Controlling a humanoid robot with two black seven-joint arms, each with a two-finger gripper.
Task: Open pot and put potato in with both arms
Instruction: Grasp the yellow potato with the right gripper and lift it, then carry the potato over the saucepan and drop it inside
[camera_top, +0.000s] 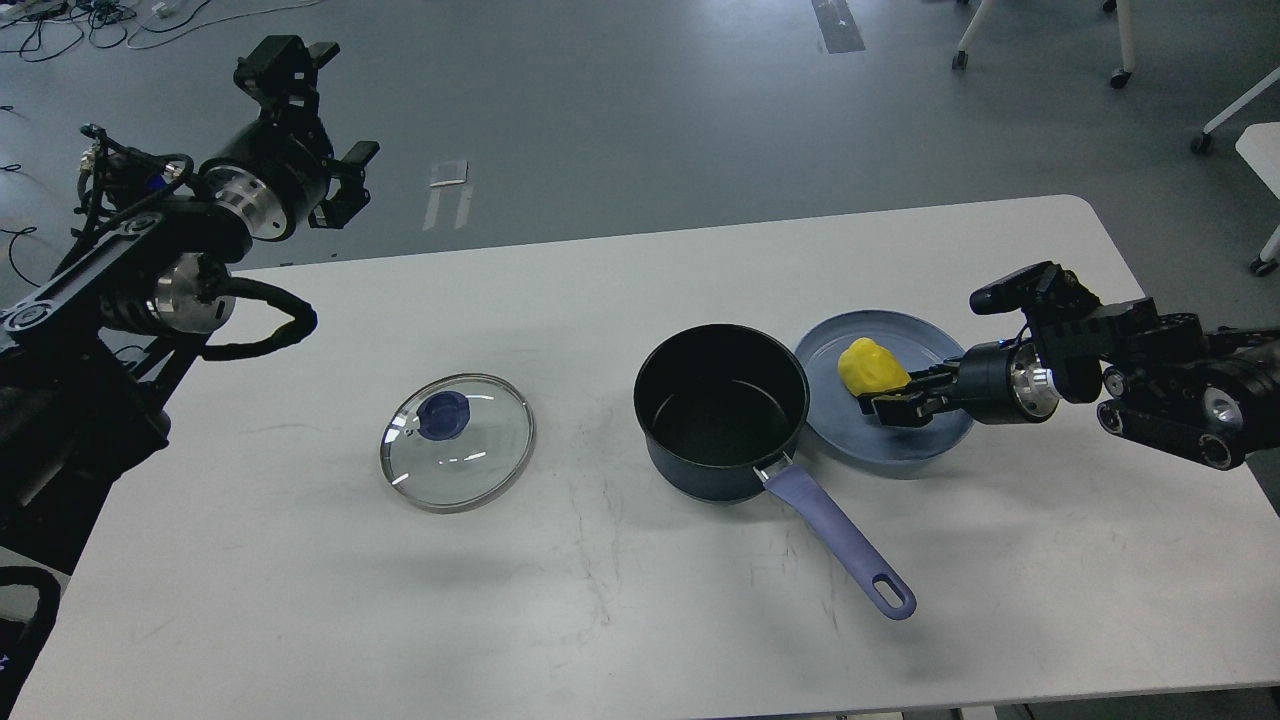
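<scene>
Two risks stand out, both around the right gripper (888, 402). It sits low over the blue plate (900, 450), its dark fingers pointing leftward with the potato (872, 367) just beyond and above their tips, touching or nearly so. Whether the fingers have closed on the potato or only lie against its near side, I cannot tell; they merge into one dark shape.

If the hold is shallow, the lumpy, rounded potato could squirt out and roll off the plate. The pot (722, 405) stands just past the fingertips to their left, uncovered, its rim touching or overlapping the plate's edge. A low carry could knock that rim and shove the pot, swinging its handle (838, 540).

The left gripper (318, 120) hangs well apart, raised above the table's far corner, fingers spread and holding nothing. The glass lid (458, 442) lies flat between the arms.
</scene>
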